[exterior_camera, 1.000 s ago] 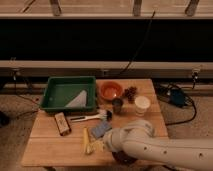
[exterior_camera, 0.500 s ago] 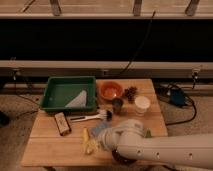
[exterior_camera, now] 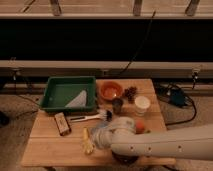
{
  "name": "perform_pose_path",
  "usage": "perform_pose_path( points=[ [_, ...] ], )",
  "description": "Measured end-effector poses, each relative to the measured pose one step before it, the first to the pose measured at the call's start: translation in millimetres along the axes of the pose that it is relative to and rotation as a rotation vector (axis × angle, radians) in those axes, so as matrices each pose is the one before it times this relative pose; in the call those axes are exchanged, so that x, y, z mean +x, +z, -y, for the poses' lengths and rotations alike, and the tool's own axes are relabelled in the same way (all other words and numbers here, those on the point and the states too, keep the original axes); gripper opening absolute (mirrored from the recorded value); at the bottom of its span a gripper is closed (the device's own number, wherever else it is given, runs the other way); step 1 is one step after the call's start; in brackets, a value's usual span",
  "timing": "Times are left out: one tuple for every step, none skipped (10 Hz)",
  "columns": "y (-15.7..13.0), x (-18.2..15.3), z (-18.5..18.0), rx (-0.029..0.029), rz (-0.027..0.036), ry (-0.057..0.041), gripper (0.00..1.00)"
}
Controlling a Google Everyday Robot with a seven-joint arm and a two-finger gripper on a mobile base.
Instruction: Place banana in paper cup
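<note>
The banana (exterior_camera: 87, 142) is small and pale yellow and lies on the wooden table (exterior_camera: 50, 150) near its front edge, left of centre. The white paper cup (exterior_camera: 142, 104) stands upright at the right side of the table, next to a smaller dark cup (exterior_camera: 117, 105). My white arm comes in from the lower right, and my gripper (exterior_camera: 98, 134) is at its left end, just right of the banana and close to it. The arm hides the table's front right part.
A green tray (exterior_camera: 56, 102) holding a pale sheet sits at the back left. An orange bowl (exterior_camera: 110, 90) and a dark bunch-like object (exterior_camera: 131, 92) are at the back. A brush (exterior_camera: 88, 117) and a snack bar (exterior_camera: 62, 123) lie left of centre. A small orange object (exterior_camera: 140, 126) shows behind the arm.
My arm and gripper have moved left across the front of the table, closer to the banana. The objects on the table have not moved.
</note>
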Motion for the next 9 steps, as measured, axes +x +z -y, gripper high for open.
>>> perform_pose_path(
  points=[
    [4.18, 2.00, -2.28, -0.00734, -0.02102, 0.00170, 0.65],
    [3.15, 1.20, -2.54, -0.00891, -0.01445, 0.00151, 0.65],
    [2.02, 0.34, -2.36, -0.00820, -0.00860, 0.00013, 0.65],
    [0.52, 0.70, -0.04, -0.00156, -0.00240, 0.00139, 0.65],
    [-0.37, 0.02, 0.61, 0.00101, 0.00073, 0.00121, 0.65],
    [0.02, -0.22, -0.06, -0.00006, 0.00019, -0.00019, 0.65],
    [0.29, -0.20, -0.45, -0.00072, -0.00032, -0.00110, 0.65],
    [-0.15, 0.17, 0.30, 0.00044, 0.00014, 0.00064, 0.65],
    [-0.10, 0.07, 0.14, 0.00025, 0.00010, 0.00033, 0.65]
  ],
)
